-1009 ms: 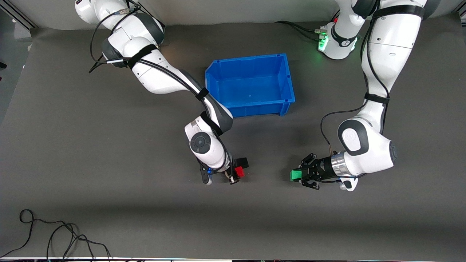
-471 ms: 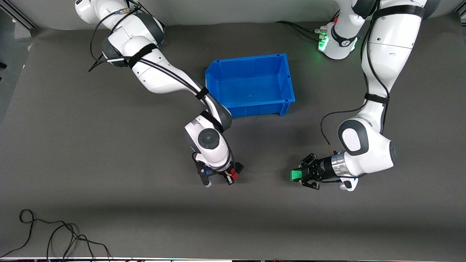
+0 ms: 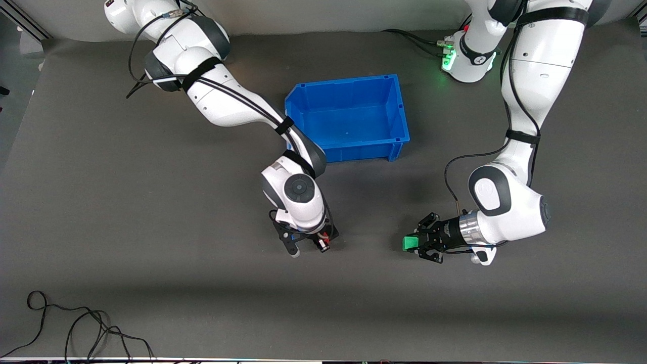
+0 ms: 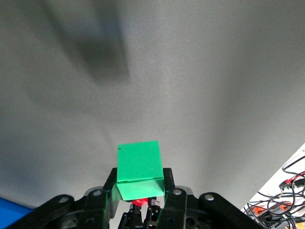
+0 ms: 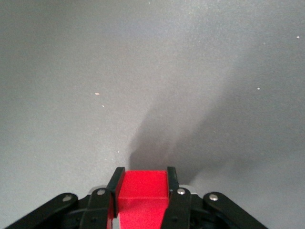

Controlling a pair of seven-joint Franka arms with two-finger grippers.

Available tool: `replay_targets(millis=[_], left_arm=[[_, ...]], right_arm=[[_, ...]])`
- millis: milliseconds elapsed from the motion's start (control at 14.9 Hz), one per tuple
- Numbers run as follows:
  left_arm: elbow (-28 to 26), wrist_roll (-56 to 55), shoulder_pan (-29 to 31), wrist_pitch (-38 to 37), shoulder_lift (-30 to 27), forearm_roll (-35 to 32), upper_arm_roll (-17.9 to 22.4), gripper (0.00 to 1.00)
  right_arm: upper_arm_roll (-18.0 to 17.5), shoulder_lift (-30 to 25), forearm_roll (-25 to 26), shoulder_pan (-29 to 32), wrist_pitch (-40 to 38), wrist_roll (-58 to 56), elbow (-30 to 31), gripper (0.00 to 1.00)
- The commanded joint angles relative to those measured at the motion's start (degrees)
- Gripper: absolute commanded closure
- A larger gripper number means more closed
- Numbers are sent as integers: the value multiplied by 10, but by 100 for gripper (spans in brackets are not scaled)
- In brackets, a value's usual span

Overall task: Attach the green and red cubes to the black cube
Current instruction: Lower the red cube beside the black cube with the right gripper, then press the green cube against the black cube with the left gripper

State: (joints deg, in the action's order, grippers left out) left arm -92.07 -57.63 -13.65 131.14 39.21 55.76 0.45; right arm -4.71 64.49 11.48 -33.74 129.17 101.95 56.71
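Two grippers [image 3: 415,245] [image 3: 323,244] loaded | left: green cube [image 4: 139,168] | right: red cube [image 5: 143,192]

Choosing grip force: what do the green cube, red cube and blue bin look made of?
Green cube: smooth, hard-looking, probably plastic; crisp edges, slight sheen. Red cube: matte, faintly grainy face, plastic or foam, hard to tell. Blue bin: moulded glossy plastic, ribbed rim.
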Motion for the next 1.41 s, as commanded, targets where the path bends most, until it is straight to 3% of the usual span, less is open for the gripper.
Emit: replay_targets(millis=[0,135,269,404,740,1345], left_arm=[[7,-23,-10,-5,3,-8,9,100],[4,-32,-18,-1,3,-8,9,100],[2,-48,-27,5,8,-7,9,100],[-12,-75,-43,40,10,-6,8,100],[-26,-185,-73,75,10,-6,8,100],[-29,-254,-138,140,21,-5,7,100]], right_arm=[[-2,7,-5,-12,-31,-10,17,82],[-13,6,-29,-4,-46,-4,11,82],[-14,-2,-129,10,-52,0,-5,82],[-13,-11,-173,14,-52,12,-6,82],[-15,-11,-175,14,-45,105,-20,82],[-18,11,-175,-5,40,197,-19,82]])
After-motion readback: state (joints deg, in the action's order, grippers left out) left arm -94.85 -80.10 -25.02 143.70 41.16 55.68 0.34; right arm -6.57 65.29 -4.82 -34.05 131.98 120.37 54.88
